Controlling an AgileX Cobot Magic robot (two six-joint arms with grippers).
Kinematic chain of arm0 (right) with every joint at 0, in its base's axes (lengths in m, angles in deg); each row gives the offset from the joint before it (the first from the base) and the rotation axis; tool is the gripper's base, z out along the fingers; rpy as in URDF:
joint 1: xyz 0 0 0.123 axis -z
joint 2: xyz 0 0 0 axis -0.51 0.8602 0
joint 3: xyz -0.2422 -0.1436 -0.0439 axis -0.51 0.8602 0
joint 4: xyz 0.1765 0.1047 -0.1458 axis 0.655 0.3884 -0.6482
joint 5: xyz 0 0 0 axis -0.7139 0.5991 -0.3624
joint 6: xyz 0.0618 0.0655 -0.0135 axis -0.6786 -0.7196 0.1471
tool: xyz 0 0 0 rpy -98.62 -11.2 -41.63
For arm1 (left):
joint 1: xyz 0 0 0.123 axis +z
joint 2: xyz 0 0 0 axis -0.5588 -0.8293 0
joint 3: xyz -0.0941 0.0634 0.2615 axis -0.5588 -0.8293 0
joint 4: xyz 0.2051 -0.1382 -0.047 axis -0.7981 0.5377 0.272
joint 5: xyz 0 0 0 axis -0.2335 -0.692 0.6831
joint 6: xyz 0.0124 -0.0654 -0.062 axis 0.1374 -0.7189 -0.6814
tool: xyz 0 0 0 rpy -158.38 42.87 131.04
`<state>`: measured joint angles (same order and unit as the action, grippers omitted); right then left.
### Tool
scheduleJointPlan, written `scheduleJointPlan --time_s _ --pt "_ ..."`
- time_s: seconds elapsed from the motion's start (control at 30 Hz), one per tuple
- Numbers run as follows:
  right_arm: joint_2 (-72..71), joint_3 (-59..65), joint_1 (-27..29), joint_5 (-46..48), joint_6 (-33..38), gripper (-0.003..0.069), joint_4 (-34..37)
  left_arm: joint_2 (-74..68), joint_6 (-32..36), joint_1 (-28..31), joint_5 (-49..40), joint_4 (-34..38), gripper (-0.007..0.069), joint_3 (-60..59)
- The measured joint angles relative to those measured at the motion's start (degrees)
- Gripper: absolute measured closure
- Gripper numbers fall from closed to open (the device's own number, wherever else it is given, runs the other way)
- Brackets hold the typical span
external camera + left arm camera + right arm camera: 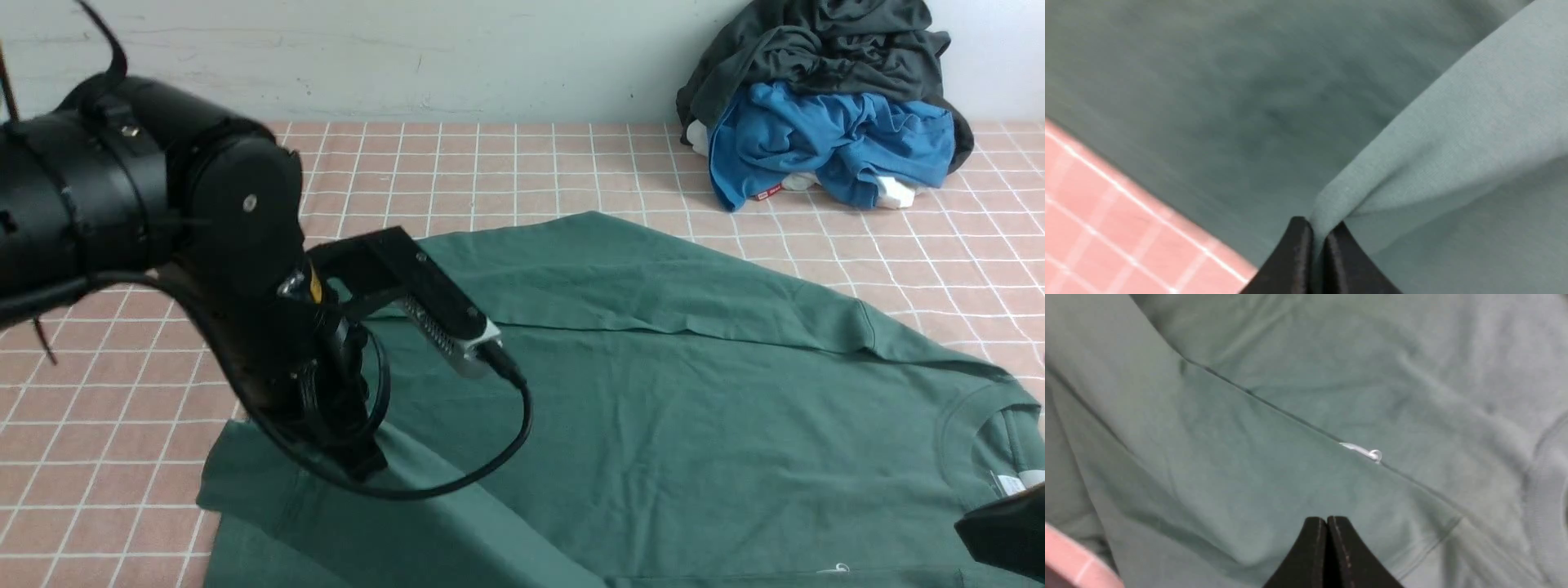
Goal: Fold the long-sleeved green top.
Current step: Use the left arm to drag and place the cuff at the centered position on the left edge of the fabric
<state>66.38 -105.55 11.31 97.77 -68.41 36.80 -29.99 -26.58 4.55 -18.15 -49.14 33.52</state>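
Green cloth (pixel 571 163): left wrist shows fingers (pixel 1294 257) pinching top (pixel 1453 122).

Front wide, wrist views close, sharing top (pixel 694 392)

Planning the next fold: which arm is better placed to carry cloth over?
Left. The left pincer is shut on a pulled-up fold of the green long-sleeved top; the right pincer is shut on nothing visible.

Matt, soft-knit cloth: green long-sleeved top (pixel 694 392)
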Motion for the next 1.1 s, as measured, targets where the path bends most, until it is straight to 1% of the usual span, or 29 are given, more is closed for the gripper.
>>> scheduleJointPlan --time_s 0.13,0.2,0.37,0.43,0.47,0.53,0.67,0.87,0.93,1.1 --pt "0.0 0.0 0.0 -0.1 -1.2 0.0673 -1.7 -4.6 0.0 0.0 -3.8 -1.4 0.0618 8.6" --pt "0.0 0.0 0.0 -0.1 -2.2 0.0673 -2.8 -6.4 0.0 0.0 -4.3 -1.5 0.0618 12.8" --pt "0.0 0.0 0.0 -0.1 -5.6 0.0673 -6.7 -7.6 0.1 0.0 -5.1 -1.6 0.0618 20.1" --pt "0.1 0.0 0.0 -0.1 -6.8 0.0673 -8.0 -7.6 0.2 0.1 -5.3 -1.6 0.0618 21.3" --pt "0.6 0.0 0.0 -0.1 -8.4 0.0673 -9.4 -7.7 0.2 0.4 -5.3 -1.6 0.0618 22.2" --pt "2.1 -0.1 0.0 -0.1 -10.8 0.0673 -11.8 -7.9 0.2 1.4 -5.4 -1.4 0.0618 22.7" --pt "6.4 -0.1 0.0 -0.7 -13.6 0.0673 -13.9 -10.8 0.2 3.9 -5.5 -0.1 0.0618 22.8" --pt "12.1 -0.2 0.0 -3.1 -13.9 0.0673 -13.4 -17.9 2.2 6.9 -4.7 2.4 0.0618 22.8" --pt "14.1 -0.2 0.0 -4.0 -13.9 0.0673 -13.0 -21.6 2.7 7.7 -3.1 2.4 0.0618 22.8" --pt "15.5 -0.2 0.0 -5.2 -13.9 0.0673 -13.0 -25.7 2.7 8.2 -1.4 1.3 0.0616 22.8"
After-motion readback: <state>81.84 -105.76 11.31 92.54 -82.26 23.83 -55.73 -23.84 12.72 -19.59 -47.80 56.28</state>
